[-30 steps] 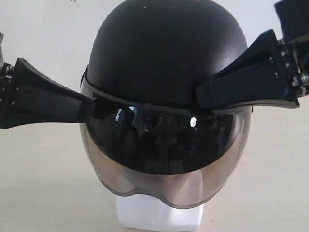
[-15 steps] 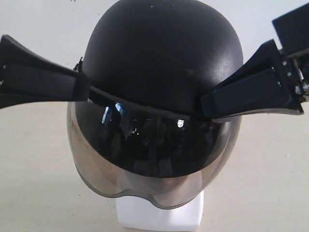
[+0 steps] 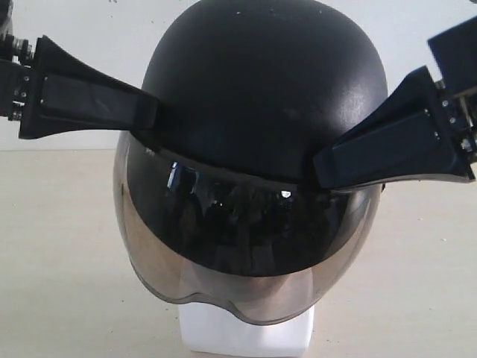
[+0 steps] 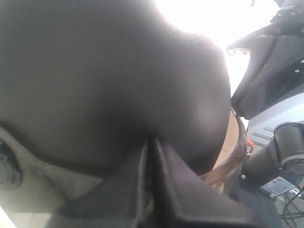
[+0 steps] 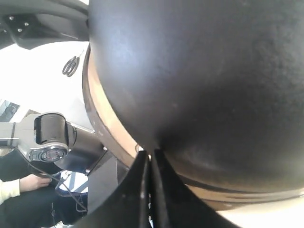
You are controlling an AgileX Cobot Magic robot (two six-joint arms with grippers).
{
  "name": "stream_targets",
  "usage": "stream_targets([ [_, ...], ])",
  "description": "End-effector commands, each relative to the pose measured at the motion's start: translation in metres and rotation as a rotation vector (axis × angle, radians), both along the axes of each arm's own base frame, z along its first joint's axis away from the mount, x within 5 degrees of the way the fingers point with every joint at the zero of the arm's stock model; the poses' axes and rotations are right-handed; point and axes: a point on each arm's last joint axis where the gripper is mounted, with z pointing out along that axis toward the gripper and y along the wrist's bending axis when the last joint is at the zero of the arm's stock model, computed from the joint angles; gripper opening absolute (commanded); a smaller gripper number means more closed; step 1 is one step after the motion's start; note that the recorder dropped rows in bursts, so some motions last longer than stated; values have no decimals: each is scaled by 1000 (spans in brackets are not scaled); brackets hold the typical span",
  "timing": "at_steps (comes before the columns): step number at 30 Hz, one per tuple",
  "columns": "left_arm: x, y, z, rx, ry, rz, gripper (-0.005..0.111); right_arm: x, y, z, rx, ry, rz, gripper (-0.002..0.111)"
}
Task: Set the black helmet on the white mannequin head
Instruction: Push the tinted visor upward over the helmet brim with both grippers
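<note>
The black helmet [image 3: 261, 82] sits over the white mannequin head, of which only the white base [image 3: 246, 337] shows below the smoky visor [image 3: 238, 246]. My left gripper [image 3: 153, 112] is shut, its tips pressed against the shell just above the visor's edge. My right gripper [image 3: 320, 160] is shut too and touches the opposite side at the visor's upper corner. In the left wrist view the shell [image 4: 95, 71] fills the frame, with the closed left gripper [image 4: 151, 140] against it. In the right wrist view the right gripper [image 5: 149, 153] meets the shell [image 5: 204, 71] near its rim.
A beige tabletop [image 3: 59, 261] surrounds the base, with a pale wall [image 3: 74, 22] behind. The right wrist view shows the left arm's joint [image 5: 47, 137] and a person's hand [image 5: 28, 183] beyond. The right arm's body [image 4: 280, 152] shows in the left wrist view.
My left gripper has climbed from the visor's side up onto the shell. The helmet swung left, then back right. The right gripper has barely shifted.
</note>
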Motion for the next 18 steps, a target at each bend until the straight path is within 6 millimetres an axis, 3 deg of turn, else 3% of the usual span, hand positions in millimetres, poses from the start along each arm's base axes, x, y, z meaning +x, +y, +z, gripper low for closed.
stream_targets([
  [1, 2, -2, -10, 56, 30, -32, 4, 2, -1, -2, -17, -9, -10, 0],
  [7, 1, 4, -22, 158, 79, -12, 4, 4, -1, -2, -12, -20, -25, 0],
  [18, -3, 4, -30, 168, 123, -44, 4, 3, -1, -2, -11, -16, -28, 0],
])
